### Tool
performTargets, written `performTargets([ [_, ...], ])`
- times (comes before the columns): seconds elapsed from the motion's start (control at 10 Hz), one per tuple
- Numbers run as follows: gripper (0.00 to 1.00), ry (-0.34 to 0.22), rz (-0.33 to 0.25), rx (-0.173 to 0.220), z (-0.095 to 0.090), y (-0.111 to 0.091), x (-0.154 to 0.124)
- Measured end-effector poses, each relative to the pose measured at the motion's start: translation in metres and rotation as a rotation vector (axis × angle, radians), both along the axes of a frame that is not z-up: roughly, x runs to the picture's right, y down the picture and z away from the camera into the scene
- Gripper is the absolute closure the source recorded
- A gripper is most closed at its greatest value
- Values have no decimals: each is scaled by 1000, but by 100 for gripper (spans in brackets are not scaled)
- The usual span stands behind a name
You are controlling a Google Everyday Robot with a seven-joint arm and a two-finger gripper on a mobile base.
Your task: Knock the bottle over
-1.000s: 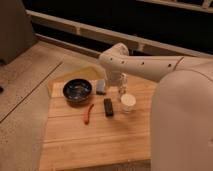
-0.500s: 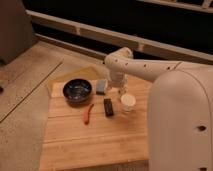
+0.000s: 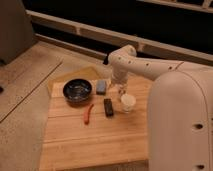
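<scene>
A: Count on the wooden table (image 3: 100, 145)?
B: One dark bowl (image 3: 77, 91), one white cup (image 3: 128, 102), one bottle (image 3: 121, 93), one black bar (image 3: 108, 107), one red chili (image 3: 88, 114), one blue-grey block (image 3: 101, 87). One gripper (image 3: 119, 85) too, at the end of the single white arm (image 3: 145, 67).
A: Whereabouts of the bottle?
B: Toward the back right of the table, just behind the cup and right of the block, directly under the gripper and partly masked by it.
A: Pointing which way?
B: Apparently upright: long axis vertical, top toward the gripper, base on the wood. Hard to confirm beyond that.
A: And the gripper itself?
B: Hanging low over the bottle, at or very near its top; contact not clear. Spread apart or closed together: partly spread apart.
A: Containers?
B: Two. Bowl at the back left, left of the block; cup just right of the bar. Contents of either not discernible.
</scene>
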State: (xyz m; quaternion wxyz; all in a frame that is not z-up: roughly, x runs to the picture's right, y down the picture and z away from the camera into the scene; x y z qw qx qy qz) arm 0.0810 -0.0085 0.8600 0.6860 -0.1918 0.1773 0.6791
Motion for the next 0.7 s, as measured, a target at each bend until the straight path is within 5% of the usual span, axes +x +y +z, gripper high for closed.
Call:
performTargets([
  [0.7, 35, -47, -56, 76, 25, -25, 15],
])
